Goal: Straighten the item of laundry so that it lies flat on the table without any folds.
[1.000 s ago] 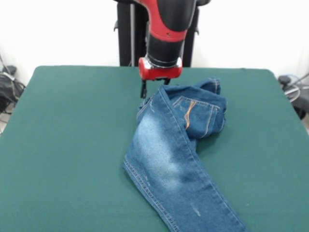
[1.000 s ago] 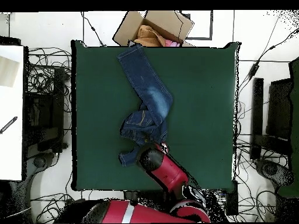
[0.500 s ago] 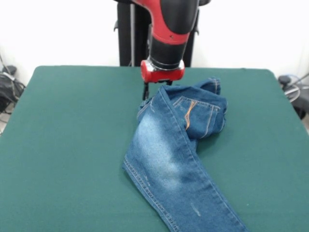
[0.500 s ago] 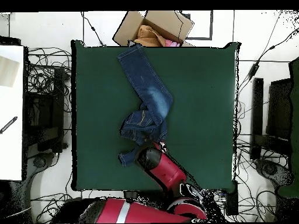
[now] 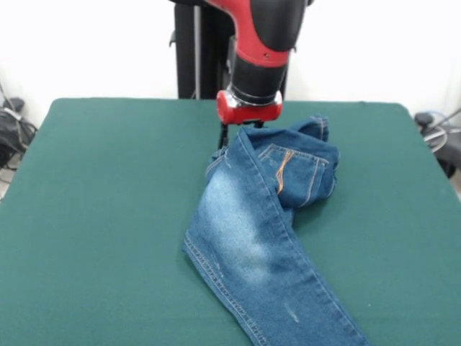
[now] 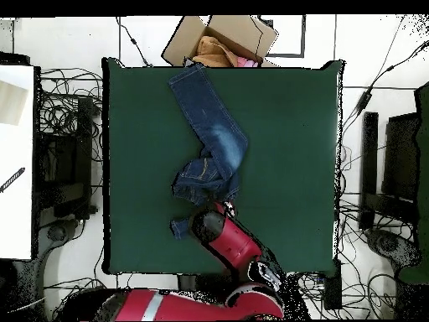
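The blue denim jeans (image 5: pixel 248 223) lie on the green table (image 5: pixel 108 209). One faded leg runs straight toward the picture's bottom edge. The waist and the other leg are bunched in folds at the far right, with a pocket and orange stitching showing. In the overhead view the jeans (image 6: pixel 211 147) reach the table's (image 6: pixel 285 168) top edge, and a leg end pokes out at lower left. My gripper (image 5: pixel 238 135) hangs at the jeans' far edge, open, holding nothing. One finger (image 5: pixel 223 138) stands just left of the cloth. In the overhead view the gripper (image 6: pixel 224 206) is mostly under the arm.
A cardboard box (image 6: pixel 222 38) with clothes in it stands just beyond the table's top edge in the overhead view. Cables and dark equipment (image 6: pixel 59 159) lie on the floor along both table sides. The robot's pedestal (image 5: pixel 205 50) stands behind the far edge.
My gripper and arm have shifted a little to the right in the front view, along the jeans' far edge. The jeans have not moved.
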Motion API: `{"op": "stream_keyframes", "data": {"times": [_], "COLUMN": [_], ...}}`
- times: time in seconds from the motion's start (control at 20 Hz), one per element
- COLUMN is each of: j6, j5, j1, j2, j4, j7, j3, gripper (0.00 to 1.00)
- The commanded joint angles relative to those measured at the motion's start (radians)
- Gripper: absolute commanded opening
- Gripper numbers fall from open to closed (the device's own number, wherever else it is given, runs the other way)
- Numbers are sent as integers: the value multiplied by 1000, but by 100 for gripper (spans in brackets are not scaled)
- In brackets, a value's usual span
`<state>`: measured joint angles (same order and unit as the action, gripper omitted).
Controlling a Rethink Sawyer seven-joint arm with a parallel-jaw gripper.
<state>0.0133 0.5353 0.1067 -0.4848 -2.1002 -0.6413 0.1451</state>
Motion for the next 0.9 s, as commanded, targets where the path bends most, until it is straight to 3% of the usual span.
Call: {"op": "stream_keyframes", "data": {"times": [0.05,0.35,0.9], "j6": [-223,-342,-400], "j5": [94,78,61], "j1": [-102,-149,-142], "j2": [-13,-26,-53], "j4": [161,203,210], "j7": [-354,-385,-383], "j3": [77,150,161], "gripper": [100,100,100]}}
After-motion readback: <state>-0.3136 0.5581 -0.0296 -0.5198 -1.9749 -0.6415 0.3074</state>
